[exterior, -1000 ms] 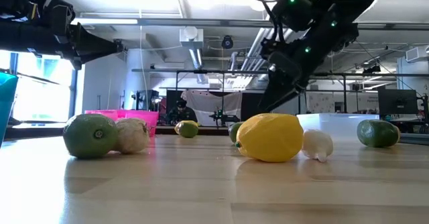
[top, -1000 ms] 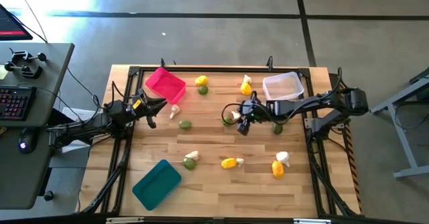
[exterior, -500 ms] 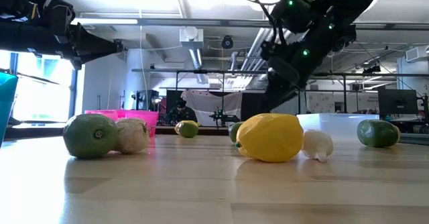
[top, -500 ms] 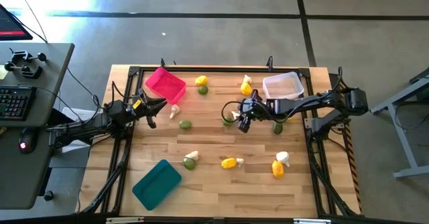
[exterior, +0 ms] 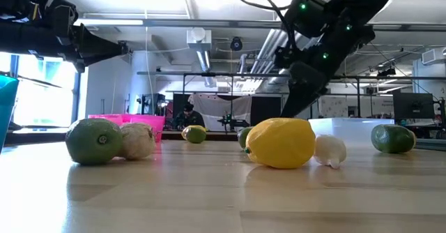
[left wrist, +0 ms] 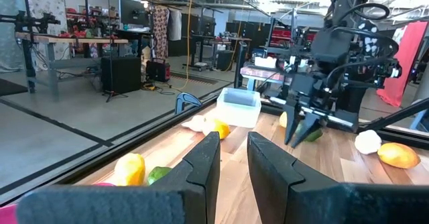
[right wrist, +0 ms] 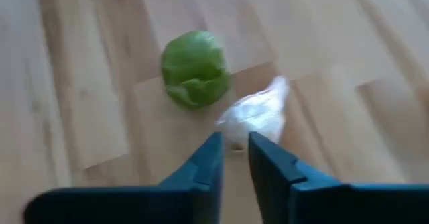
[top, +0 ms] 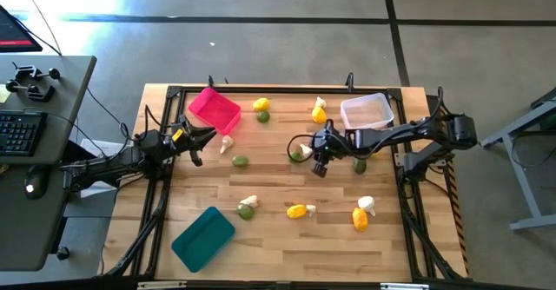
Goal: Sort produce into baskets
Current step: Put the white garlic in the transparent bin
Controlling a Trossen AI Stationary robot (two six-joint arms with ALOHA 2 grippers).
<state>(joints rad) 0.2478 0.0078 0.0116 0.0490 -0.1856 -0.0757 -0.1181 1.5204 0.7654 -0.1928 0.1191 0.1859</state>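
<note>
My right gripper (top: 319, 167) hangs over the table's middle, slanting down, fingers close together with nothing between them (right wrist: 232, 143). Just past its fingertips a white garlic bulb (right wrist: 253, 115) and a green fruit (right wrist: 195, 68) lie side by side on the wood (top: 297, 154). My left gripper (top: 208, 135) waits at the left, level, near the pink basket (top: 214, 109), its fingers (left wrist: 232, 143) close together and holding nothing. The teal basket (top: 203, 238) sits near left. The whitish basket (top: 367, 112) is far right. My right gripper's fingertips (right wrist: 213, 143) stand at the near edge of the garlic bulb, coming at it slanting down from the table's right. I cannot tell whether they touch it. No part of the bulb lies between the fingers.
Loose produce lies scattered: a lemon (top: 261, 105) and a green one (top: 263, 115) at the back, a lemon (top: 319, 114) by the whitish basket, a green one (top: 360, 165) under the right arm, a lemon (top: 297, 210) and another (top: 360, 218) near the front.
My right gripper has shut its fingers above the garlic and green fruit and tipped slightly, staying over the same spot. The garlic and the green fruit still lie on the table.
</note>
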